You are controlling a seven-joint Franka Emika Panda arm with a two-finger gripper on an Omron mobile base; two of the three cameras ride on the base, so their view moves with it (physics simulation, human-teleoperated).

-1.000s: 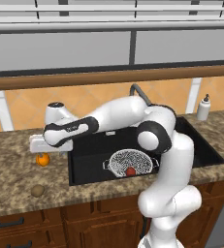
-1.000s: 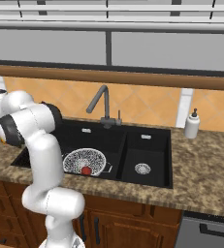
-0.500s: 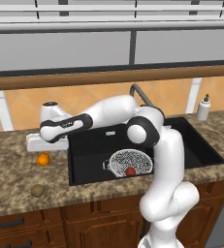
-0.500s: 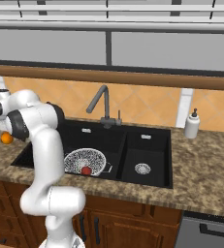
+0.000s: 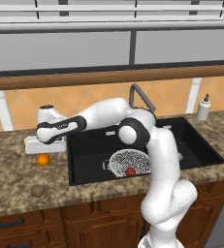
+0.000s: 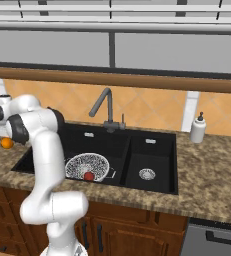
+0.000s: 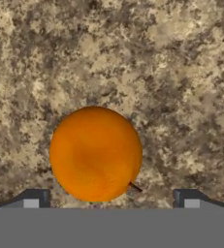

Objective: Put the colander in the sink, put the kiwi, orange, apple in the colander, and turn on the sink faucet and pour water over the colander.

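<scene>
Item 1, claw (image 5: 44, 151): I see it reaching out over the table (image 5: 16, 169) to the left of the sink (image 5: 91, 160), pointing down; its jaws stand at full width with nothing between them; in the hand view the two finger tips (image 7: 35, 198) sit far apart at the bottom edge

Item 2, orange (image 5: 43, 159): directly under my claw, resting on the speckled table; in the hand view the orange (image 7: 96, 153) lies between the two tips and slightly nearer the left one, not touched by either that I can make out; from the right base view the orange (image 6: 6, 143) shows just below the hand

Item 3, kiwi (image 5: 37, 190): on the table, nearer the front edge than my claw and a little to its left, apart from the orange

Item 4, colander (image 5: 128, 161): well to the right of my claw, down in the left basin of the sink; also seen in the right base view (image 6: 87, 165)

Item 5, apple (image 5: 131, 171): inside the colander, toward its near rim; red against the mesh from the right side too (image 6: 89, 176)

Item 6, sink faucet (image 6: 106, 107): behind the basins, far right of my claw, spout angled out to the left

Item 7, soap bottle (image 6: 198, 128): white, on the table beyond the right basin, farthest from my claw
</scene>
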